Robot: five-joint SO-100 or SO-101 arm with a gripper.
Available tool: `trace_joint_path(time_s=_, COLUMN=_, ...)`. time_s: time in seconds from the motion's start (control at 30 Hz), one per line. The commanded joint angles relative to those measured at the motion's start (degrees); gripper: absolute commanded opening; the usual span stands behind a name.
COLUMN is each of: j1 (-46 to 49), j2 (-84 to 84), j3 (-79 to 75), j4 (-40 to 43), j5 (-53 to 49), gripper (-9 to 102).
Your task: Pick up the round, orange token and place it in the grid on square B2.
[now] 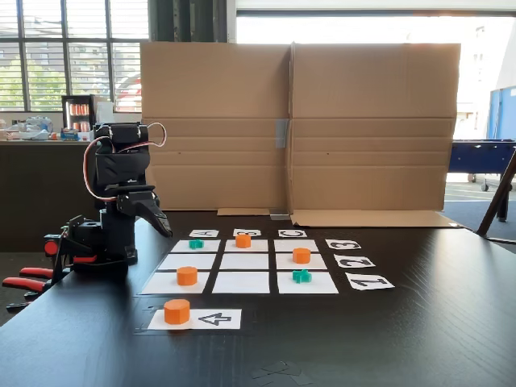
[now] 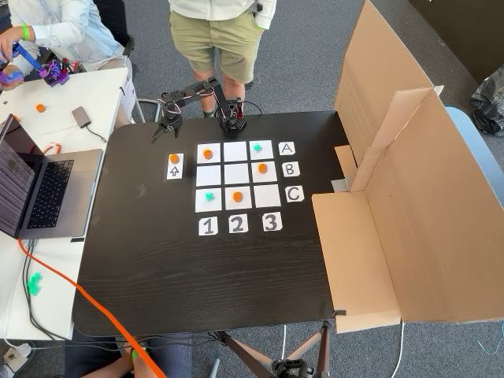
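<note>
gripper [image 2: 164, 127] off-table overhead; side view shows orange token [image 1: 176, 311].

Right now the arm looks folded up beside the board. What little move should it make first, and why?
Probably swing out and lower the gripper toward the orange token on the arrow sheet. That token lies outside the grid, the centre square is bare, and the arm sits folded at the table edge, holding nothing that I can see.
</note>
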Motion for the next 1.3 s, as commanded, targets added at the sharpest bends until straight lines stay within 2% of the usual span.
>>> trace_joint_path(time_s=0.0, j1=-1.5, j2=-1.3, j3=-2.7, j4=0.0, j5=-0.5, gripper=65)
trace_joint_path(time_s=0.53, j1=-6.2, j2=-12.7, j3=-8.3, j4=-0.6, j5=2.9, gripper=67)
trace_joint_path(time_s=1.27, j1=-6.9, j2=-21.0, j3=-13.0, j4=-4.3, j5=7.0, gripper=67)
